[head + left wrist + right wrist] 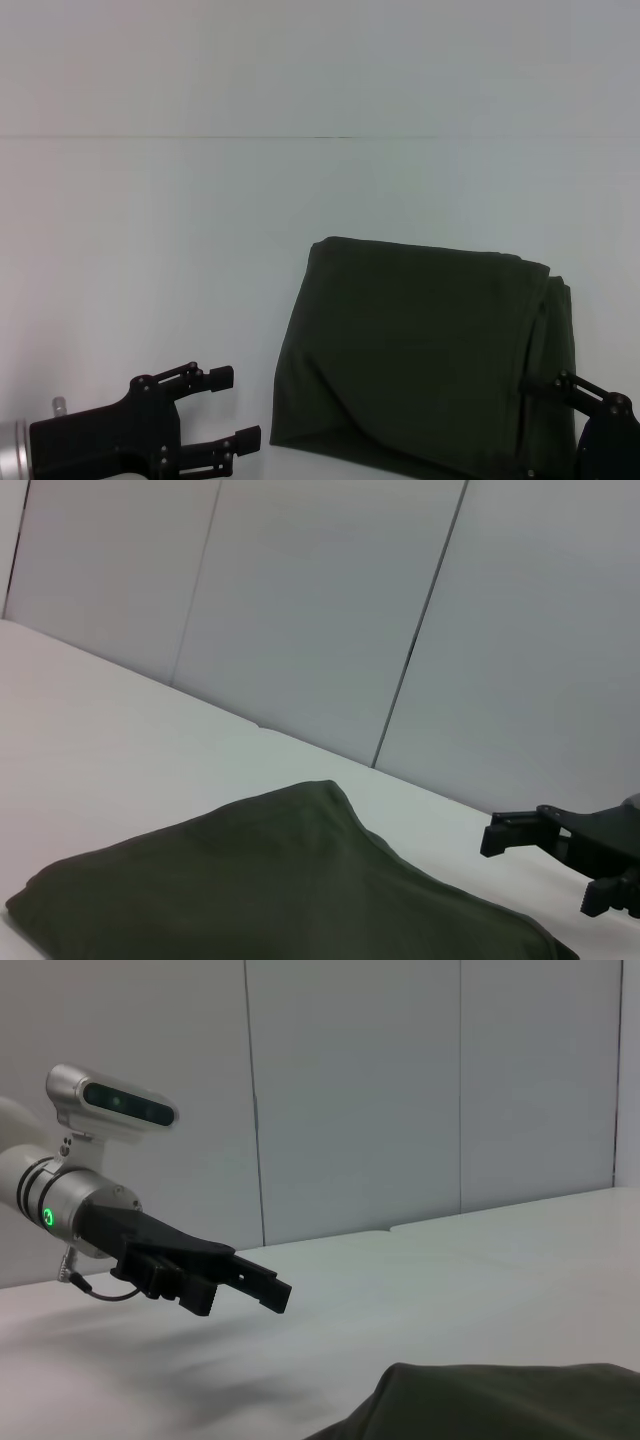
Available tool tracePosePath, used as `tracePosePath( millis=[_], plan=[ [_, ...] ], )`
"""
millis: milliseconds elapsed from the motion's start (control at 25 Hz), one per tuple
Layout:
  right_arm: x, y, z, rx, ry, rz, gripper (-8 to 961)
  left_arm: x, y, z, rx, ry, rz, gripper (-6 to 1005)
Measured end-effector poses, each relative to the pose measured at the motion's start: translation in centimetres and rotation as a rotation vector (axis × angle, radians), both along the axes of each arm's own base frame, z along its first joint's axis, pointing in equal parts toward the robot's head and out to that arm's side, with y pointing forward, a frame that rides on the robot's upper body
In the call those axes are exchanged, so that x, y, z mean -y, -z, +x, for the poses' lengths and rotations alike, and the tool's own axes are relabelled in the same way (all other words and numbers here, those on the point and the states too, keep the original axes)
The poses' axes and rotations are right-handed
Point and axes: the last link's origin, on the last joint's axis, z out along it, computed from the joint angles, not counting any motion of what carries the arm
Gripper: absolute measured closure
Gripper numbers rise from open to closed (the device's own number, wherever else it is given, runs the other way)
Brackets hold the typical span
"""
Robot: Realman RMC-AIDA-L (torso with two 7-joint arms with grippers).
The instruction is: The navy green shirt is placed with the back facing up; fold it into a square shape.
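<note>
The navy green shirt [420,350] lies folded into a compact, roughly square block on the white table, plain side up, with layered edges along its right side. My left gripper [235,407] hovers just left of the shirt's near left corner, open and holding nothing. At the shirt's near right edge my right gripper [545,430] is only partly in view, its fingers spread over the layered cloth edge. The left wrist view shows the shirt [280,880] and, beyond it, the right gripper [536,873], open. In the right wrist view, the left gripper [250,1295] hangs above the table beyond the shirt [500,1405].
The white table [150,250] stretches far to the left and behind the shirt. Grey wall panels [330,610] stand beyond the table's far edge. No other objects lie on the surface.
</note>
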Motion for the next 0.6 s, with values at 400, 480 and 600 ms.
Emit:
tracePosePath(
  millis=[400,480,600],
  plan=[
    [0.07,-0.12,0.09,0.000,0.003,0.004,29,0.01,0.03,0.01,0.006,-0.008,-0.001,158],
    [0.07,-0.16,0.09,0.000,0.002,0.004,29,0.03,0.02,-0.01,0.007,-0.009,-0.001,158],
    [0.08,-0.20,0.06,-0.002,-0.001,0.004,29,0.19,0.01,-0.13,0.008,-0.014,0.001,158]
  ],
)
